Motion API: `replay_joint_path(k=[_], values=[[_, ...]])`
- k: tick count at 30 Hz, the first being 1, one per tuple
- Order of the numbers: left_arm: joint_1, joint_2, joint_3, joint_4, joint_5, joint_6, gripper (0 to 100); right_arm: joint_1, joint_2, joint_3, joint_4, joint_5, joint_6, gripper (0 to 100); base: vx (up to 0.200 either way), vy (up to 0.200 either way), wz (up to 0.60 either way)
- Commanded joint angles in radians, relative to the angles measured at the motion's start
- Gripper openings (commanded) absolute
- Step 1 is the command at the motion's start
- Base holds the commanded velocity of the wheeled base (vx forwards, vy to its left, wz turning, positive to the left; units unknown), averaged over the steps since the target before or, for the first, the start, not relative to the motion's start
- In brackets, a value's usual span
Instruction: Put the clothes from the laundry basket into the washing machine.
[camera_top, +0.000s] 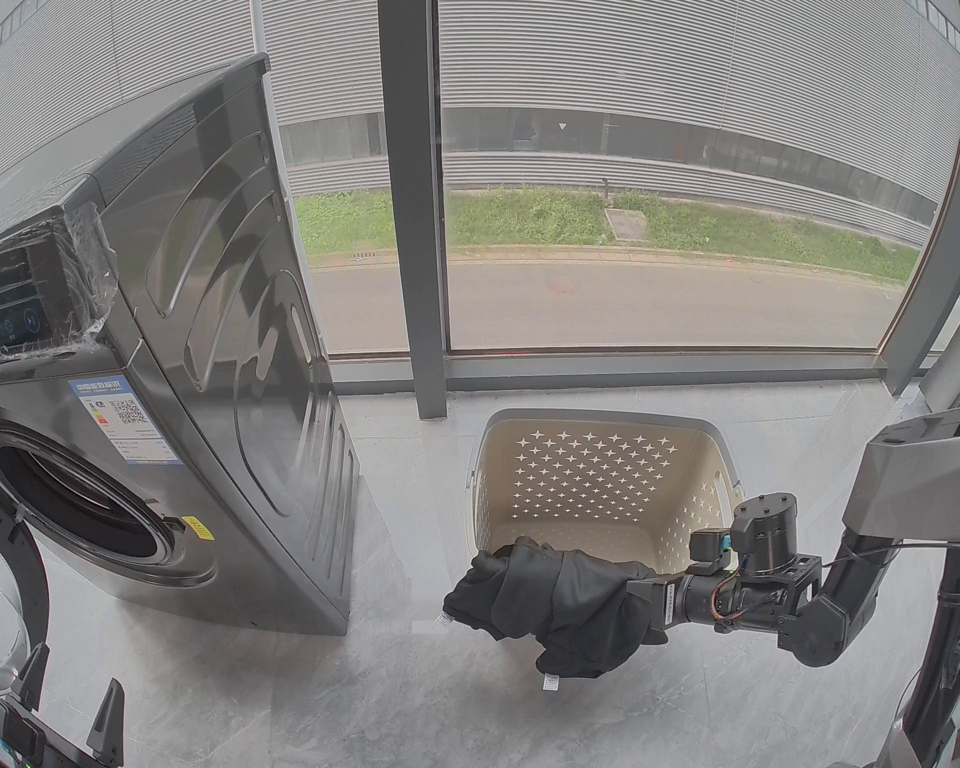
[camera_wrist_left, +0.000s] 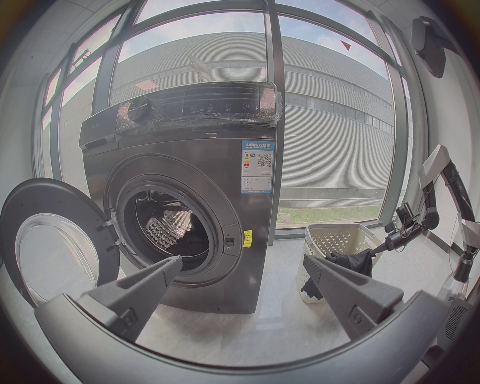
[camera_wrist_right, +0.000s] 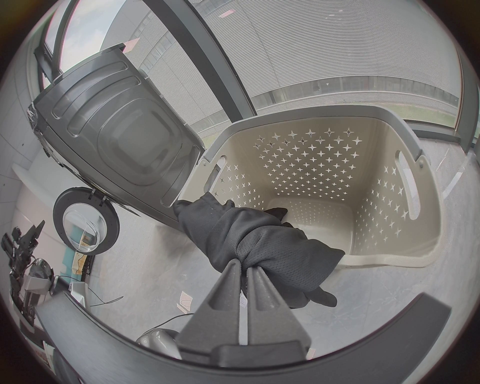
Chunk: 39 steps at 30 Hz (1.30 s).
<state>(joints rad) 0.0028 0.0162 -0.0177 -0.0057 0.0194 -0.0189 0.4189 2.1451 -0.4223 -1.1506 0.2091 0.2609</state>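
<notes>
While my right pincer (camera_wrist_right: 244, 267) pinches the dark garment (camera_top: 555, 600), the cloth hangs bunched at the near rim of the basket (camera_top: 600, 420), which looks bare inside. Washer (camera_top: 230, 300) stands well apart, door (camera_wrist_left: 50, 240) swung open, drum (camera_wrist_left: 170, 230) exposed; left pincer (camera_wrist_left: 241, 260) spread before it. Left to do, I judge: carry across, feed into drum, let go.

Head view: high, looking forward and down; washing machine (camera_top: 200, 350) at frame left, laundry basket (camera_top: 600, 480) lower centre
Left wrist view: low, well back, facing the machine's open drum (camera_wrist_left: 172, 232) front-on
Right wrist view: close above the basket, just behind the dark garment (camera_wrist_right: 260, 245)
Shared: machine and basket in all three; right claw (camera_wrist_left: 376, 250) also in the left wrist view
</notes>
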Motion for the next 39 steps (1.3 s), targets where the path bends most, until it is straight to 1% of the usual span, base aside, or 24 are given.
replay_joint_path(k=[1,4,5,15,17,20,21,22,26,34,35,39], values=[[0.000,-0.016,0.016,0.000,0.001,-0.001,100,-0.005,0.116,-0.023,-0.040,-0.001,-0.002,0,0.000,0.000,0.00],[0.000,-0.016,0.016,0.000,0.001,-0.001,100,-0.005,0.118,-0.021,-0.041,-0.001,-0.003,0,0.000,0.000,0.00],[0.000,-0.016,0.016,0.000,0.001,-0.001,100,-0.003,0.118,-0.023,-0.043,-0.001,-0.002,100,0.000,0.000,0.00],[0.000,-0.016,0.016,0.000,0.001,-0.001,100,-0.005,0.133,-0.021,-0.021,-0.004,-0.003,100,0.000,0.000,0.00],[0.000,-0.016,0.016,0.000,0.001,-0.001,100,-0.005,0.156,-0.030,-0.021,-0.013,-0.003,100,0.000,0.000,0.00],[0.000,-0.016,0.016,0.000,0.001,-0.001,100,-0.005,0.194,-0.069,-0.018,-0.036,-0.003,100,0.000,0.000,0.00],[0.000,-0.016,0.016,0.000,0.001,-0.001,100,-0.005,0.194,-0.069,-0.018,-0.036,-0.003,100,0.000,0.000,0.00],[0.000,-0.016,0.016,0.000,0.001,-0.003,100,-0.005,0.216,-0.092,-0.017,-0.037,-0.003,100,0.000,0.000,0.00],[0.000,-0.016,0.016,0.000,0.001,-0.003,100,-0.002,0.229,-0.128,-0.014,-0.036,0.003,100,0.000,0.000,0.00],[0.000,-0.016,0.016,0.000,0.001,-0.003,100,-0.002,0.259,-0.154,-0.020,-0.037,0.005,100,0.000,0.000,0.00],[0.000,-0.016,0.016,0.000,0.001,-0.003,100,-0.002,0.259,-0.154,-0.020,-0.036,0.005,0,0.000,0.000,0.00],[0.000,-0.016,0.016,0.000,0.001,-0.003,100,0.001,0.259,-0.154,-0.023,-0.036,0.006,0,0.000,0.000,0.00]])
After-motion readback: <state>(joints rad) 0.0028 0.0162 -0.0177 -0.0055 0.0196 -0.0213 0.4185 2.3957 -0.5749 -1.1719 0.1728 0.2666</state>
